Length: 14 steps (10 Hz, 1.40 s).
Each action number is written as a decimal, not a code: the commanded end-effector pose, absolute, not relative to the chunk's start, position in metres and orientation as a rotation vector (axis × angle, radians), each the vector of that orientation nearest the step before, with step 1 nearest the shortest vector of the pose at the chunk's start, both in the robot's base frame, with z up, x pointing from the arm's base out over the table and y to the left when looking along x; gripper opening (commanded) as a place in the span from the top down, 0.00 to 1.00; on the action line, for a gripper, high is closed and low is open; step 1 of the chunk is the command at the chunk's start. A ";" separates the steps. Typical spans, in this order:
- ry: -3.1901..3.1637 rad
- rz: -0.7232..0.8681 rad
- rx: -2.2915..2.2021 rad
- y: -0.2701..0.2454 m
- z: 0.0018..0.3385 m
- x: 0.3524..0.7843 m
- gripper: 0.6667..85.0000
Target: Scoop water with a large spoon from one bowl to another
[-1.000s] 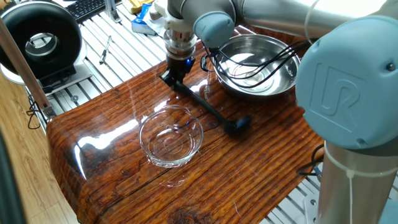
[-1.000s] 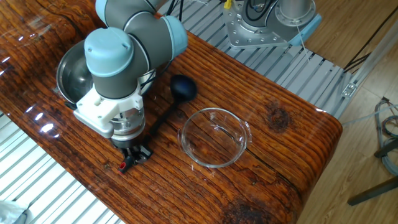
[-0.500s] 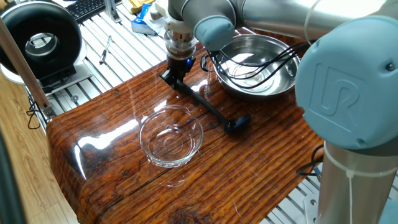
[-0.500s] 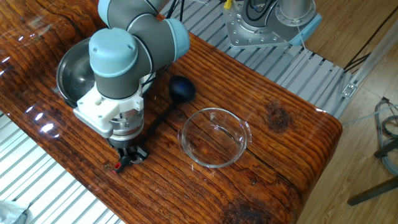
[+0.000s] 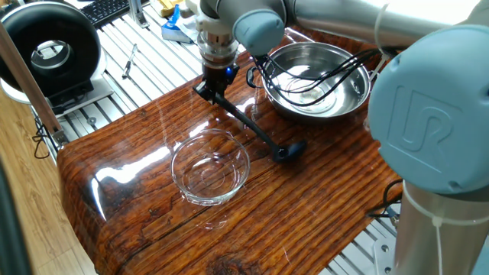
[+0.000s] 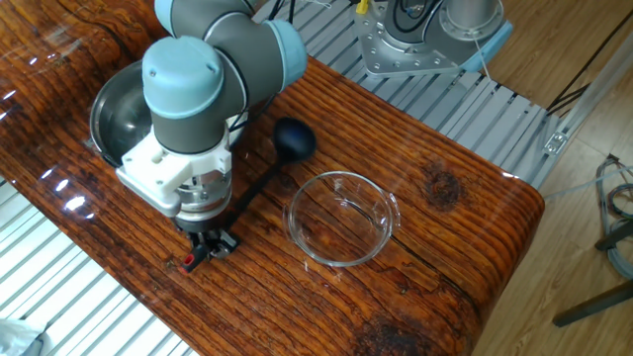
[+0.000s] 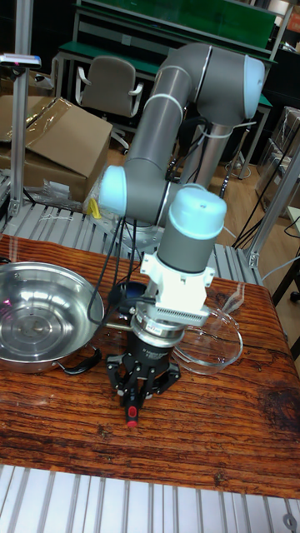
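Observation:
My gripper (image 5: 211, 90) (image 6: 204, 245) (image 7: 138, 393) points down over the wooden table and is shut on the far end of the large spoon's thin handle (image 5: 243, 118). The large spoon is a black ladle. Its round scoop (image 5: 290, 151) (image 6: 294, 139) lies low by the table between the two bowls. A red tip (image 7: 131, 421) pokes out below the fingers. The steel bowl (image 5: 348, 92) (image 6: 111, 124) (image 7: 50, 354) stands beside the arm, and its shiny inside hides any clear sign of water. The clear glass bowl (image 5: 178, 156) (image 6: 299, 225) (image 7: 232, 346) stands apart from the scoop.
Black cables (image 5: 306, 80) hang over the steel bowl. A black round device (image 5: 50, 50) and a keyboard (image 5: 107, 9) sit off the table on the slatted frame. The arm's base (image 5: 428, 160) stands behind the table's long back edge. The table edge (image 6: 514, 198) lies beyond the glass bowl.
My gripper has shifted slightly with the handle end, and the ladle has swung a little with it. Both bowls stay where they were.

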<state>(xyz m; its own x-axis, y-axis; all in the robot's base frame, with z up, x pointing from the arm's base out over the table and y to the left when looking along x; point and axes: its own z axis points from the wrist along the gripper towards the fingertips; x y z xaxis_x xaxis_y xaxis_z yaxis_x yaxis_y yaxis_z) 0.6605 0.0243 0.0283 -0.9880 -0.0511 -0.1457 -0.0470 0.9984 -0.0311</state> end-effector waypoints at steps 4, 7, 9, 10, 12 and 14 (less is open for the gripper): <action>2.998 -0.007 -0.125 0.032 0.079 0.663 1.00; 2.978 0.034 -0.194 0.040 0.109 0.669 1.00; 2.950 0.037 -0.284 0.042 0.125 0.672 1.00; 2.933 0.041 -0.336 0.043 0.131 0.674 1.00; 2.894 0.010 -0.454 0.041 0.144 0.678 1.00; 2.864 -0.026 -0.580 0.036 0.155 0.678 1.00</action>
